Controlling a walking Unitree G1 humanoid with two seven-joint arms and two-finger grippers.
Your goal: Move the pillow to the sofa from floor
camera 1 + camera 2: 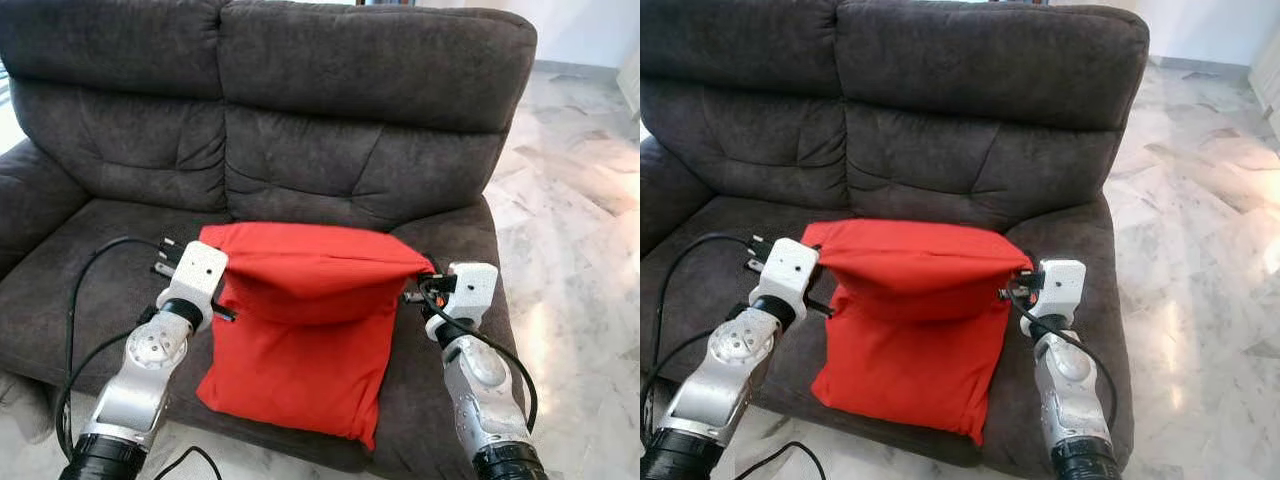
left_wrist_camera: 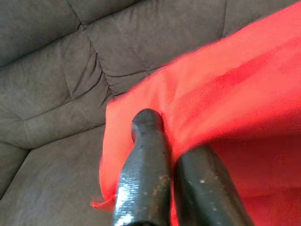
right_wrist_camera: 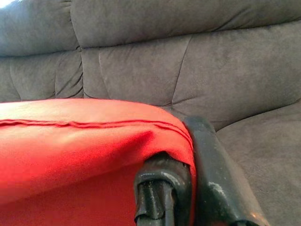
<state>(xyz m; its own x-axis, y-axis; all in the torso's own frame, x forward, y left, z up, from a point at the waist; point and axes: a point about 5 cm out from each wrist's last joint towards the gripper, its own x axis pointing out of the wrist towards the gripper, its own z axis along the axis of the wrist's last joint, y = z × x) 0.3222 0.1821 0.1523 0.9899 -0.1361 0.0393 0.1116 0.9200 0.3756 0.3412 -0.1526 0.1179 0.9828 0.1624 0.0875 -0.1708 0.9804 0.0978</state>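
Note:
A red pillow (image 1: 300, 330) hangs in front of the dark grey sofa (image 1: 300, 120), its lower end draped over the seat's front edge. My left gripper (image 1: 215, 275) is shut on the pillow's upper left corner, its black fingers (image 2: 146, 160) pinching the red cloth. At the upper right corner my right gripper (image 1: 420, 285) is shut on the seam, fingers (image 3: 207, 155) clamped over the fabric. The pillow (image 1: 915, 320) sags between the two grips.
The sofa seat (image 1: 100, 260) lies to the left of the pillow and its backrest (image 1: 970, 110) rises behind. Marble floor (image 1: 580, 250) spreads to the right. Black cables (image 1: 85, 290) loop from my left arm.

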